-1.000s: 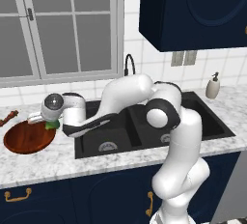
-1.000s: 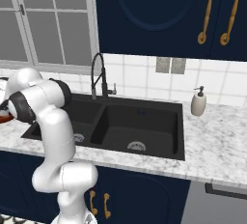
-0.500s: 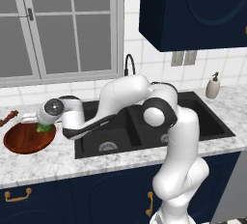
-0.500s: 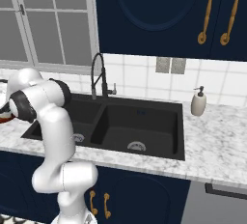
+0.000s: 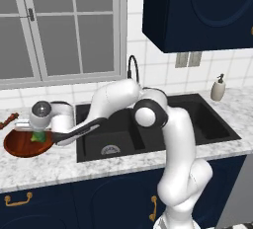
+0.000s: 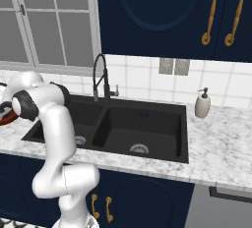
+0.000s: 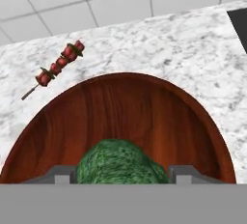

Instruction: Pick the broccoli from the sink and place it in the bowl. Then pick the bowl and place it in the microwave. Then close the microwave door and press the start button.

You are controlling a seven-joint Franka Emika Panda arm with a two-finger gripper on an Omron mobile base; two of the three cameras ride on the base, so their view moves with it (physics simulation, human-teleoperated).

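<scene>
The reddish-brown bowl sits on the marble counter left of the black sink. My gripper hangs just over the bowl's middle, shut on the green broccoli. In the hand view the broccoli sits between the two fingertips, right above the bowl's glossy inside. In the right base view the sink is in the middle and a sliver of the bowl shows at the left edge behind the arm.
A meat skewer lies on the counter beyond the bowl, near the tiled wall; the skewer also shows at the far left. The arched faucet stands behind the sink. A soap dispenser stands at the right.
The gripper with the broccoli has moved left and down, from the bowl's right rim to over its middle, closer to the bowl's inside.
</scene>
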